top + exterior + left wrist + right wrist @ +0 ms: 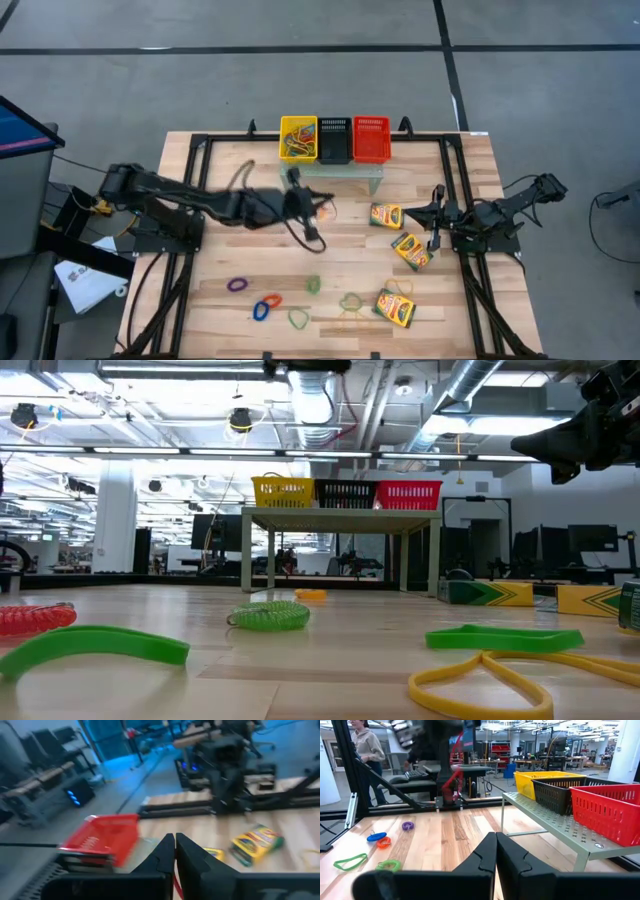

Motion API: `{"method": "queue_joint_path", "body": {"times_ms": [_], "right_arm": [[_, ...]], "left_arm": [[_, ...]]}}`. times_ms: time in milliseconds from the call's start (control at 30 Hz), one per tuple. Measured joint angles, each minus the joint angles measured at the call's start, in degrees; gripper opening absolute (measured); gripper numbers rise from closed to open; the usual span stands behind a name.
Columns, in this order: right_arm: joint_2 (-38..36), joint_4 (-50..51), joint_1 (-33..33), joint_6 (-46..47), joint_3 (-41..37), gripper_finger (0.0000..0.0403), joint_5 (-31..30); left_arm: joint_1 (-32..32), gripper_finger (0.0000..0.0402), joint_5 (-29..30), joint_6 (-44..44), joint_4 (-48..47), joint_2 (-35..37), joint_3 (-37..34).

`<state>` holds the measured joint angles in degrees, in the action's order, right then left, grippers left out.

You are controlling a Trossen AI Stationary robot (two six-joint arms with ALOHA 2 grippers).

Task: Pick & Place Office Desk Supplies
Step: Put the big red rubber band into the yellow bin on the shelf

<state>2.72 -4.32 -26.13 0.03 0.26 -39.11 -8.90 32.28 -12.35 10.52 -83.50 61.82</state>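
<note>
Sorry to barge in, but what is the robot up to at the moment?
It is sorting desk supplies into baskets on a small shelf. The left gripper is shut on a red band, near the shelf, below the yellow basket, which already holds some bands. The right gripper waits shut near the crayon boxes. Other bands lie along the table's front.

Three yellow-and-green crayon boxes (386,215) lie flat on my right half of the table: one near the shelf, a second (411,251) just below it, tilted, a third (395,308) near the front edge. Loose rubber bands along the front: purple (237,284), blue (261,310) touching red (271,300), green loops (298,319), a yellow one (350,319). More bands heaped in the yellow basket (298,150).
</note>
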Motion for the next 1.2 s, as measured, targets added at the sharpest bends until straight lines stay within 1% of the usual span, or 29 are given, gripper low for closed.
{"method": "queue_joint_path", "body": {"times_ms": [133, 300, 567, 700, 767, 867, 1067, 1200], "right_arm": [[0.00, -0.01, 0.00, 0.00, 0.00, 0.0004, 0.00], [0.00, 0.00, 0.00, -0.30, -0.01, 0.0004, 0.00], [0.00, 0.00, 0.00, -0.50, 0.01, 0.0004, -0.15], [0.00, 0.00, 0.01, -0.50, -0.01, 0.0004, -0.15], [0.00, 0.00, 0.00, -0.63, -0.01, 0.0004, -0.15], [0.00, 0.00, 0.00, -0.63, 0.00, 0.0004, -0.17], [0.00, 0.00, 0.02, -0.63, -0.01, 0.0004, -0.53], [0.00, 0.04, 0.00, -0.61, -0.01, 0.0004, -2.70]], "left_arm": [[4.03, 0.0001, 1.02, -4.55, -0.98, 4.20, 0.00], [11.33, 0.0001, 1.32, -8.19, -2.68, 7.52, 0.00], [24.79, 0.0001, 0.25, -10.08, -2.45, 7.59, 0.02], [30.32, 0.0004, -4.27, -7.87, -2.94, 6.24, -0.08], [32.12, 0.0006, -7.05, -6.28, -2.81, 5.77, -0.16], [34.09, 0.0006, -9.40, -4.79, -2.44, 5.77, -1.34], [35.41, 0.0011, -9.67, -3.86, -2.33, 5.77, -3.81], [35.36, 0.0041, -9.75, -4.96, -1.68, 5.75, -5.67]]}}
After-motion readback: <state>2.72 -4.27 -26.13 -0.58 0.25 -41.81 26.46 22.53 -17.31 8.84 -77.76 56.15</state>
